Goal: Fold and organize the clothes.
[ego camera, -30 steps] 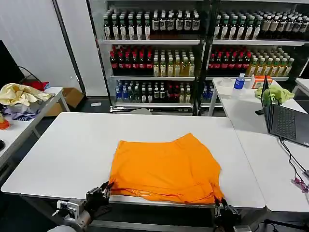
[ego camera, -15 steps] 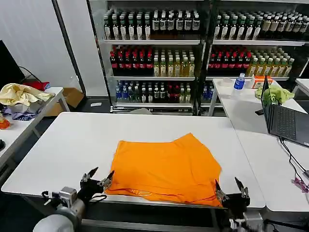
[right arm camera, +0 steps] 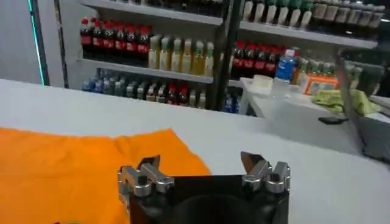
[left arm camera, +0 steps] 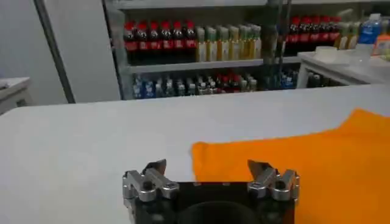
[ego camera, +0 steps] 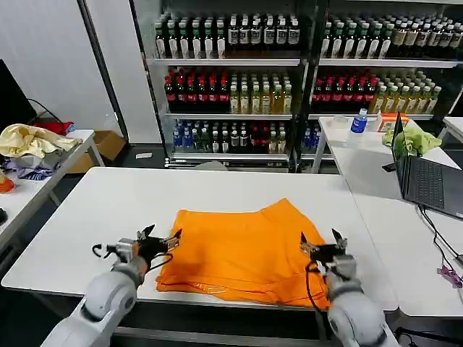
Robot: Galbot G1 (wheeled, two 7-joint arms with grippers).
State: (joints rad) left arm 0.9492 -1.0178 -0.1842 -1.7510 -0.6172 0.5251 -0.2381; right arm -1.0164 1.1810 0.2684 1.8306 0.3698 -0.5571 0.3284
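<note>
Centrally on the white worktop (ego camera: 94, 217) lies the orange T-shirt (ego camera: 246, 249), already folded into a rough rectangle with its near edge close to the worktop's front edge and one corner peaking toward the far side. Both arms reach in from the near side. The left gripper (ego camera: 159, 238) hovers at the shirt's left edge, fingers spread apart and holding nothing; from the left wrist camera its two fingertips (left arm camera: 155, 167) stand wide with the shirt's far left corner (left arm camera: 292, 173) lying just beyond them. The right gripper (ego camera: 322, 246) hangs over the shirt's right edge, likewise spread and empty; its wrist camera shows the shirt (right arm camera: 73, 167) stretching away on one side and bare worktop on the other. The matching positions, one gripper at each side edge, suggest the arms are lined up to take the two edges together for another fold, though this is only a judgement. A side table on the left carries a pale yellow cloth heap (ego camera: 29, 139); on the right another table holds a laptop (ego camera: 427, 181) and a green cloth (ego camera: 412, 139). Shelves of bottles (ego camera: 231, 90) fill the background.
</note>
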